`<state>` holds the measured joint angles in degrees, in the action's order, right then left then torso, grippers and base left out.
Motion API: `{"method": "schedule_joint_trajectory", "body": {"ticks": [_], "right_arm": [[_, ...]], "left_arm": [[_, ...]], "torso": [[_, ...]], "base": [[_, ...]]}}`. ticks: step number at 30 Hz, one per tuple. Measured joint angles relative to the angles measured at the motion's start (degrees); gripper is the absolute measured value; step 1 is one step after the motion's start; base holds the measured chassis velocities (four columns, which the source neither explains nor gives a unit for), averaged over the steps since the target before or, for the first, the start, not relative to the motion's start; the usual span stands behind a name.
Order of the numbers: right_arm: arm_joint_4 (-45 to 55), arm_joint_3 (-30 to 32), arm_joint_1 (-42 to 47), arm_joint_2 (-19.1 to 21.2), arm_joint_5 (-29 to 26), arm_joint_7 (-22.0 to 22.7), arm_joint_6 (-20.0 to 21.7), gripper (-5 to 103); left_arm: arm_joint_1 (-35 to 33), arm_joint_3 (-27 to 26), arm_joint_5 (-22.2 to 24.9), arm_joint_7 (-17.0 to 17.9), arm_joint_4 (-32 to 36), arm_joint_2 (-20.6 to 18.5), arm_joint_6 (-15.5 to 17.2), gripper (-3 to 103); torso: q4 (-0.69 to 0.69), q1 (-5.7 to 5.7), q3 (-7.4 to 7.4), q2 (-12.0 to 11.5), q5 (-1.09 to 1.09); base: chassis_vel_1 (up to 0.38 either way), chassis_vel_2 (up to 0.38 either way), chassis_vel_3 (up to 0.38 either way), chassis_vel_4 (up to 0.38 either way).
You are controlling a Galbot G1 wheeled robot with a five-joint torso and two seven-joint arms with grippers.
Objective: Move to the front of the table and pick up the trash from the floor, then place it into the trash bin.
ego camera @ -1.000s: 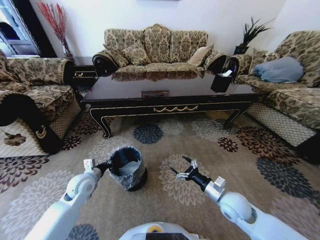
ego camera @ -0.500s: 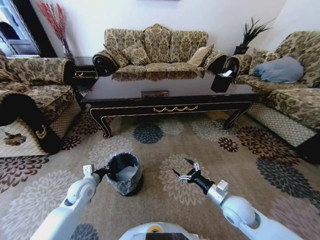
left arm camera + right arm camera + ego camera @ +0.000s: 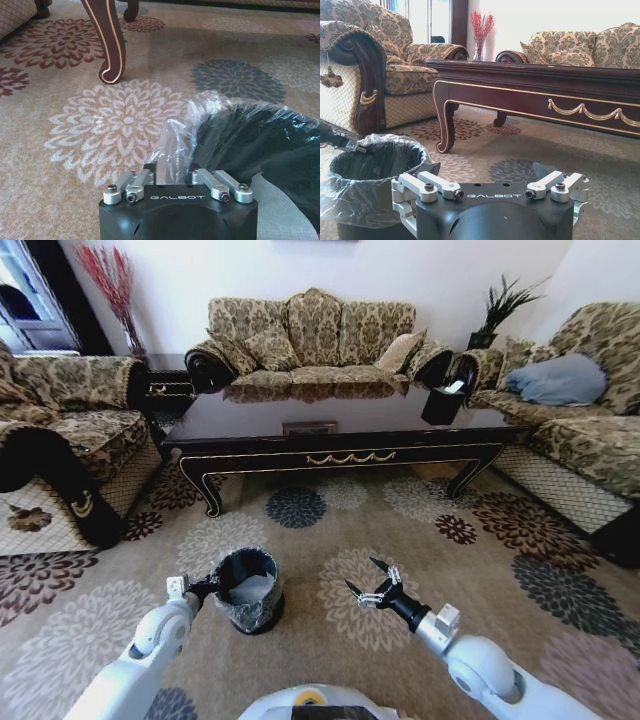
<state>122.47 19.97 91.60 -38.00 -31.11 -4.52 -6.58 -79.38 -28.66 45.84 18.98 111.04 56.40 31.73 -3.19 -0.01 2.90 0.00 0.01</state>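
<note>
The trash bin (image 3: pixel 248 592), black with a crinkled clear liner, stands on the floor (image 3: pixel 330 640) in front of the table (image 3: pixel 340 430). My left gripper (image 3: pixel 205 587) is opening at the bin's near-left rim. In the left wrist view its fingers (image 3: pixel 150 176) are parting at the liner (image 3: pixel 200 112) and rim. My right gripper (image 3: pixel 372 585) hovers open over a carpet medallion, right of the bin and apart from it. The trash is out of view on the floor. Something pale lies inside the bin; I cannot tell liner from litter. The right wrist view has the bin (image 3: pixel 375 172) beside the table (image 3: pixel 540 90).
Patterned sofas stand left (image 3: pixel 60 440), behind (image 3: pixel 315 335) and right (image 3: pixel 590 430) of the table. A small black tissue box (image 3: pixel 443 400) sits on the tabletop. A curved table leg (image 3: pixel 112 45) stands beyond the bin. Open carpet stretches between me and the table.
The bin, held until now by my left gripper, has come down and a little nearer to me, from tilted to standing on the carpet. My right gripper drifted slightly nearer too.
</note>
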Motion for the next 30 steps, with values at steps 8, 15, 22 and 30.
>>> {"method": "schedule_joint_trajectory", "body": {"ticks": [8, 15, 22, 30], "right_arm": [[0.29, 1.3, 0.91, -0.55, -0.04, 0.0, 0.06, 100], [0.58, 2.62, 1.74, -2.72, -0.02, -0.07, 0.04, 100], [0.44, 4.39, 2.0, -6.61, -0.16, 1.33, -0.55, 100], [-0.69, 9.93, 3.45, -13.59, 1.82, 3.45, -2.19, 100]], "left_arm": [[-1.74, -2.08, -1.01, -0.02, 3.13, -0.22, 0.04, 57], [-6.76, -8.58, -5.2, -3.99, 8.55, 1.46, -5.2, 84], [-8.74, -12.23, -7.87, -6.55, 11.67, 4.94, -12.74, 100], [-14.56, -16.62, -14.85, -11.56, 15.38, 7.47, -21.01, 100]], "torso": [[0.0, 0.0, 0.0, 0.0, 0.0], [0.01, 0.0, 0.0, 0.0, -0.01], [0.0, 0.0, 0.0, 0.0, -0.01], [0.0, 0.0, 0.0, 0.0, 0.0]], "base": [[0.0, 0.0, 0.0, 0.0], [0.0, 0.0, 0.0, 0.0], [0.0, 0.0, 0.0, 0.0], [0.0, 0.0, 0.0, 0.0]]}}
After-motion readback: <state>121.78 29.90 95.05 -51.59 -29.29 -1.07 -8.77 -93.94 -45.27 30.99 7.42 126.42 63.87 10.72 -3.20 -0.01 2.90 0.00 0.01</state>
